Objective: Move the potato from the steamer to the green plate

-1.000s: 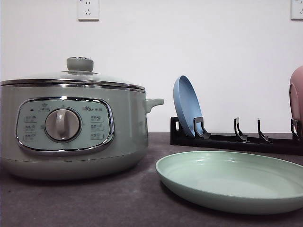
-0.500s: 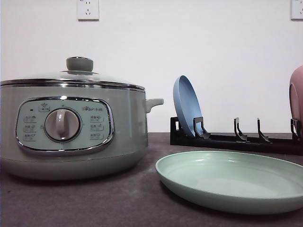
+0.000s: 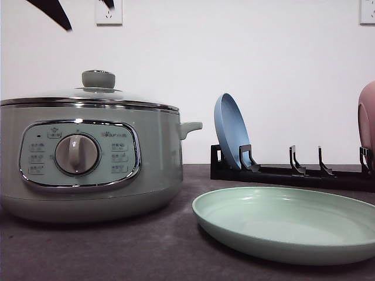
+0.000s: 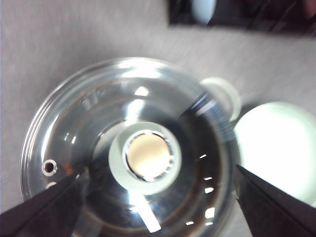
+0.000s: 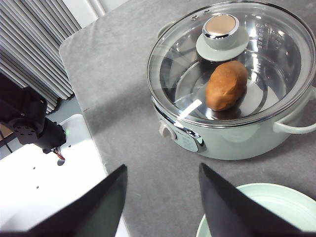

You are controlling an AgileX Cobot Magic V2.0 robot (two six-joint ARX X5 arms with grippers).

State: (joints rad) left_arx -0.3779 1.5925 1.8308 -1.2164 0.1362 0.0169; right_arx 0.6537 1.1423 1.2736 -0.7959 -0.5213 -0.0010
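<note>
The steamer [image 3: 88, 158] stands at the left of the table with its glass lid on, knob [image 3: 98, 79] at the top. Through the lid, the orange-brown potato [image 5: 226, 85] lies inside the steamer [image 5: 232, 133]. The green plate [image 3: 287, 225] sits bare to the steamer's right, and its rim [image 5: 256, 197] appears in the right wrist view. My left gripper [image 4: 160, 169] hangs open straight above the lid knob [image 4: 148, 157], its dark fingertips [image 3: 55, 13] entering the front view's top. My right gripper [image 5: 163, 167] is open, high over the table in front of the steamer, holding nothing.
A black dish rack [image 3: 293, 172] stands behind the green plate, holding a blue plate [image 3: 231, 132] upright, with a pink plate [image 3: 368, 117] at the right edge. The grey table ends at an edge [image 5: 86, 113], with a white surface and dark arm hardware [image 5: 27, 123] beyond it.
My left gripper's fingertips have come down into the top of the front view above the steamer lid. The steamer, lid and plates have not moved.
</note>
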